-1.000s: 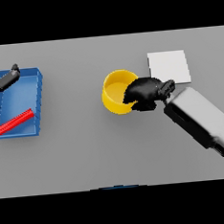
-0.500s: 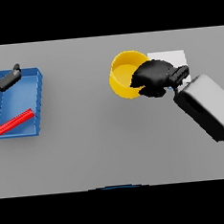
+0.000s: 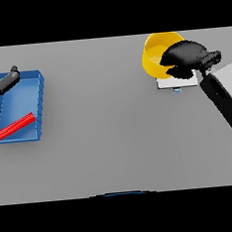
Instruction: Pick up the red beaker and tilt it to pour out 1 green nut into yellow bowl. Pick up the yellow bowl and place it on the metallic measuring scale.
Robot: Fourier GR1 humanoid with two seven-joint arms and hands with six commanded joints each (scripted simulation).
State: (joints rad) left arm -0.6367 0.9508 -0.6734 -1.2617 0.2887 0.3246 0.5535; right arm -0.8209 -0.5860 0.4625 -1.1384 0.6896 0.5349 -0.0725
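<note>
Yellow bowl over scale — right hand fingers curled round rim; left hand fingers spread.

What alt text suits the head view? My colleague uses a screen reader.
The right hand grips the yellow bowl over the white scale. At far left, a red beaker lies in a blue tray beside the left hand.

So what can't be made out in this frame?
- Scale, head view: mostly covered by the yellow bowl and right hand.
- Bowl's inside: partly blocked by that hand; no nut can be made out.
- Left hand: cut off by the left edge above the blue tray.
- Red beaker: contents unseen.
</note>
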